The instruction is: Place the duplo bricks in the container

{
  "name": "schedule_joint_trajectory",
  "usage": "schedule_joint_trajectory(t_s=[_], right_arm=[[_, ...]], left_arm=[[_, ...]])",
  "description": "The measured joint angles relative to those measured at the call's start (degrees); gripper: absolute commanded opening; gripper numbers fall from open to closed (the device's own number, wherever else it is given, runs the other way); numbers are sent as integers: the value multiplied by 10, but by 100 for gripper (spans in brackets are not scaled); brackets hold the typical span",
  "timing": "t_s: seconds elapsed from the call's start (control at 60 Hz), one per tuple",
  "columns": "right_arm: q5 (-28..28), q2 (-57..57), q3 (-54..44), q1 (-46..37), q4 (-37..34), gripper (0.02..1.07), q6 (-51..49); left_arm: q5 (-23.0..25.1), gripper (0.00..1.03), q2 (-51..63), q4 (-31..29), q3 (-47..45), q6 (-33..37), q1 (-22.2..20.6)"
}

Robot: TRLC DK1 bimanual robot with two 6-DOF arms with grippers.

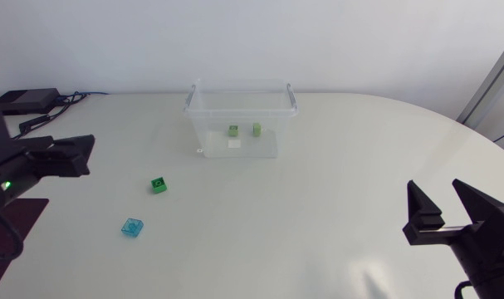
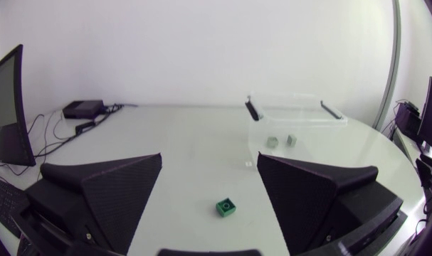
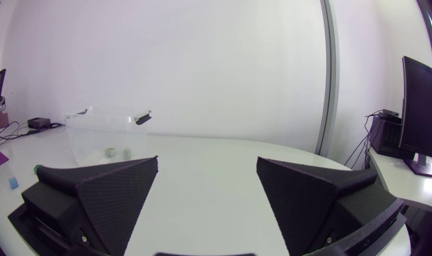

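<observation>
- Left gripper: fingers spread wide, nothing held. It sits high over the table's left side, well apart from the container.
- Right gripper: also spread wide and empty, over the table's right near corner, far from all the bricks.
- Clear plastic container: upright on the far middle of the white table, open top, grey handles at both ends.
- Two green duplo bricks are inside it, side by side on the floor: the left one and the right one, close together but not touching.
- Small white patch in the container just in front of the left brick. Can't tell if it is a brick or a label.
- Loose green duplo brick: on the table, outside the container, in front of it and to its left. In the left wrist view it lies ahead of the left gripper, roughly in line with the gap between the fingers, not touching either.
- Loose light-blue duplo brick: on the table, nearer the front edge than the green one, near it but apart.
- Black box with cables at the far left corner of the table.
</observation>
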Motion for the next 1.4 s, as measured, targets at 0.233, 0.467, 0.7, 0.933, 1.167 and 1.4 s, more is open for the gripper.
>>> schedule_joint_trajectory(t_s=[0.233,0.467,0.7,0.933,1.167,1.4], right_arm=[[0,0,0,0,0,102,0],[0,-1,0,0,0,102,0],[0,-2,0,0,0,102,0],[0,-2,0,0,0,102,0],[0,-2,0,0,0,102,0],[0,-2,0,0,0,102,0]], left_arm=[[-2,94,236,-192,154,-16,0],[-2,95,434,-309,257,17,0],[-2,95,530,-323,257,54,0],[-2,95,552,-329,243,97,-20],[-2,95,568,-331,215,120,-53],[-1,85,587,-328,200,137,-48]])
